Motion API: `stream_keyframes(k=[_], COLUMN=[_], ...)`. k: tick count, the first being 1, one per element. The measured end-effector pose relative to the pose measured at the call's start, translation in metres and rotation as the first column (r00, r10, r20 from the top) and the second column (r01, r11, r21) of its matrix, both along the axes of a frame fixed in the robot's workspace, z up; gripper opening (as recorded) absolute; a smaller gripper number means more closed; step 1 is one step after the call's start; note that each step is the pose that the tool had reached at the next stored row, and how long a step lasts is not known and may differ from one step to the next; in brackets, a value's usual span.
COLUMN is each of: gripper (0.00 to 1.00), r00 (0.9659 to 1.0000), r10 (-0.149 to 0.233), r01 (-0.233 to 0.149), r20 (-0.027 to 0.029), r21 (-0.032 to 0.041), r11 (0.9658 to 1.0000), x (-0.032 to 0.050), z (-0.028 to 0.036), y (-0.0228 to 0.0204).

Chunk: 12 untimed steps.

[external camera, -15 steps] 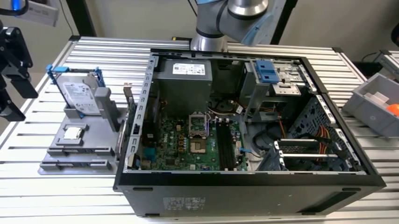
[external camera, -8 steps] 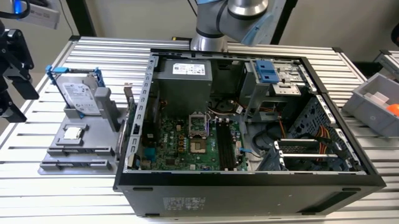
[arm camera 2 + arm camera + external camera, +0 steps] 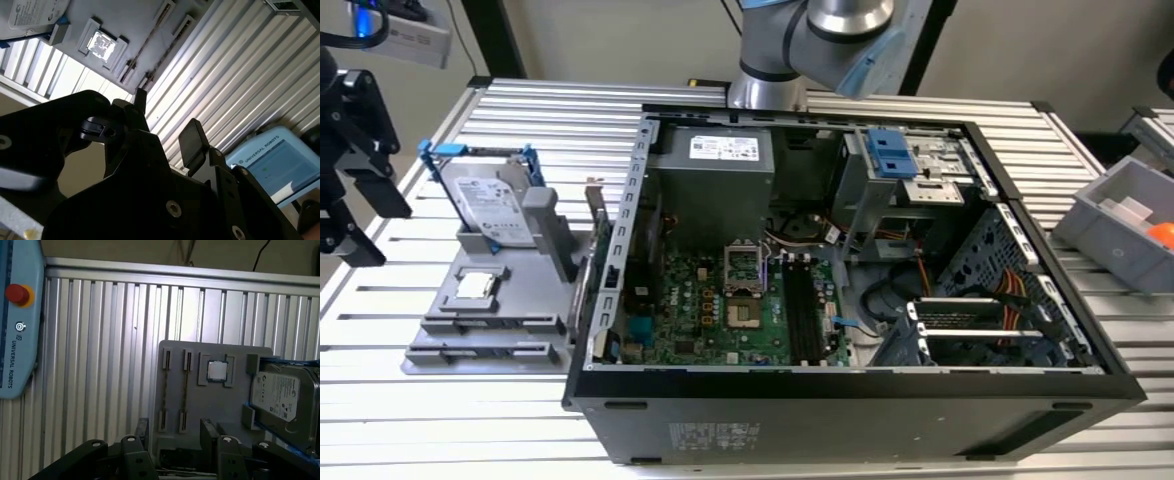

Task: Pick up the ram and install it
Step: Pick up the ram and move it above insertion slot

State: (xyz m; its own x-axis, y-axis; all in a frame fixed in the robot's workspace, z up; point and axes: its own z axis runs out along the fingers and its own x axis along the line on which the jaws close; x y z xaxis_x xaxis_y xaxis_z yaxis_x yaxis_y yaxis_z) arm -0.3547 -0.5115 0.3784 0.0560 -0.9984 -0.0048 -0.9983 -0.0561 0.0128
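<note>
The gripper (image 3: pixel 174 426), at the exterior view's left, is hanging wide open and gripping nothing, near the grey tray (image 3: pixel 220 410) on the worktop (image 3: pixel 454 420). The ram (image 3: pixel 184 390) is standing on edge in a tray slot, just beside the chip (image 3: pixel 216 371). The case (image 3: pixel 854 400) is lying open to the right.

My pincer (image 3: pixel 167 117) is showing matt black, smooth fingers. The table (image 3: pixel 100 365) is gleaming as ribbed bare metal. The grey tray (image 3: pixel 220 405) is looking like dull plastic. The hard drive (image 3: pixel 280 395) is shining silver under a white paper label, and the small chip (image 3: pixel 216 371) is glinting glossy.
</note>
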Motion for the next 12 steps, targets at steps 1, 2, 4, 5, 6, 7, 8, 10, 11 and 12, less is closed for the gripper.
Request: stream_keyframes(k=[1, 2, 4, 5, 6, 7, 8, 10, 11, 12], gripper=[1.0, 1.0, 1.0, 1.0, 1.0, 1.0, 1.0, 1.0, 1.0, 1.0], r00=[1.0, 1.0, 1.0, 0.9999, 0.9999, 0.9999, 0.9999, 0.9999, 0.9999, 0.9999], r10=[-0.001, -0.003, -0.009, -0.012, -0.014, -0.016, -0.016, -0.017, -0.017, -0.017], r01=[0.001, 0.003, 0.009, 0.012, 0.014, 0.016, 0.016, 0.017, 0.017, 0.017], r20=[0.0004, 0.0006, 0.0007, 0.0005, 0.0006, 0.0007, 0.0005, 0.0005, 0.0007, 0.0006], r21=[-0.0001, 0.0, -0.0001, -0.0002, -0.0001, 0.0, -0.0001, -0.0002, 0.0, -0.0001], r11=[1.0, 1.0, 1.0, 0.9999, 0.9999, 0.9999, 0.9999, 0.9999, 0.9999, 0.9999], x=[0.0001, 0.0, -0.0001, -0.0001, 0.0, -0.0001, -0.0001, -0.0001, -0.0001, 0.0], z=[-0.0004, -0.0009, -0.002, -0.0024, -0.0029, -0.0035, -0.0038, -0.0047, -0.0053, -0.0057], y=[0.0, 0.0, 0.0, 0.0, 0.0, 0.0, 0.0, 0.0, 0.0, 0.0])
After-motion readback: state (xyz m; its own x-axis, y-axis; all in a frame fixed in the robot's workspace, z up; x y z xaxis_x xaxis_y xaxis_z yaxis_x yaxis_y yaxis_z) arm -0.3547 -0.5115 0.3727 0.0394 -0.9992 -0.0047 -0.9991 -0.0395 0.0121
